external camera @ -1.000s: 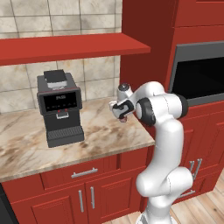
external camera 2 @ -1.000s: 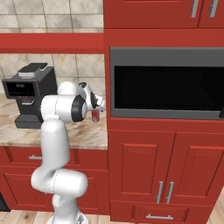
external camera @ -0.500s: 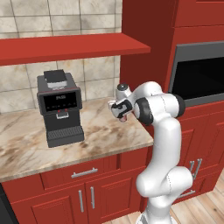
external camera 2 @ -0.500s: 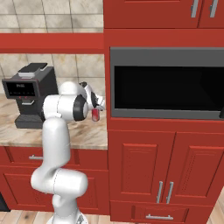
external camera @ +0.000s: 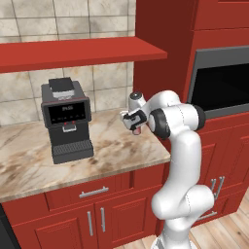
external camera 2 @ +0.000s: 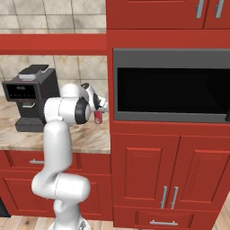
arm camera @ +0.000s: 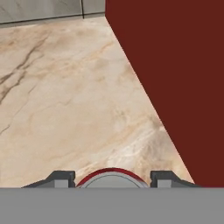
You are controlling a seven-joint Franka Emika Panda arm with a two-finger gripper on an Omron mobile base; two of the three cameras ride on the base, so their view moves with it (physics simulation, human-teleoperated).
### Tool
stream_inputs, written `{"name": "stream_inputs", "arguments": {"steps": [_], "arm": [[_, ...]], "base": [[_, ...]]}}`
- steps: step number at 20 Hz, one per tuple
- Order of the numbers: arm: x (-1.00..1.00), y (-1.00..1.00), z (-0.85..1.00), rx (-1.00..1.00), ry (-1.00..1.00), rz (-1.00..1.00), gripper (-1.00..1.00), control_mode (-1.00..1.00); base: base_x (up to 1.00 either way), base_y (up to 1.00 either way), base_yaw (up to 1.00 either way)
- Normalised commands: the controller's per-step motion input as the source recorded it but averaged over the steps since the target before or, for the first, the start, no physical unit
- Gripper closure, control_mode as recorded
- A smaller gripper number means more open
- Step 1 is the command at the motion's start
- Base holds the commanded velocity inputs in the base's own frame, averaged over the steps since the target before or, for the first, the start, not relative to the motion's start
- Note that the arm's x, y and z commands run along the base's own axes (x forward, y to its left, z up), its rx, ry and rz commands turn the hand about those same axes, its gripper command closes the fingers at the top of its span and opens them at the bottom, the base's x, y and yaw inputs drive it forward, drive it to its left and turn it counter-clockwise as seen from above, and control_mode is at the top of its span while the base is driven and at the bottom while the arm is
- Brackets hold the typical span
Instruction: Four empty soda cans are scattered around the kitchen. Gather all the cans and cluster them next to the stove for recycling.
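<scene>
Robot jaws pinch a small red cylindrical soda can (external camera 2: 98, 117) beside the black coffee machine (external camera: 66, 119); a shallow grip could let it slip.

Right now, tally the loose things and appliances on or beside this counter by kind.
Red soda can with silvery top, between the gripper fingertips: 1
Black coffee machine: 1
Built-in black oven with grey frame: 1
Total: 3

Counter (external camera: 112, 151): beige marble, brown veins. Soda can (external camera 2: 98, 117): red, silvery top. Coffee machine (external camera: 65, 119): black. Cabinets (external camera 2: 148, 170): red. Wall tiles (external camera: 73, 14): tan. Fingers (arm camera: 59, 178): dark grey.
</scene>
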Motion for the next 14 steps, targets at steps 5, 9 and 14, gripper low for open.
{"name": "stream_inputs", "arguments": {"steps": [5,9,14], "arm": [[0.0,-0.05,0.2,0.01,0.0,-0.01,1.0,-1.0],[-0.04,-0.02,0.45,0.01,0.01,0.0,1.0,-1.0],[-0.27,0.0,0.46,0.0,0.0,0.01,1.0,-1.0]], "base": [[0.0,0.0,0.0],[0.0,0.0,0.0],[0.0,0.0,0.0]]}}
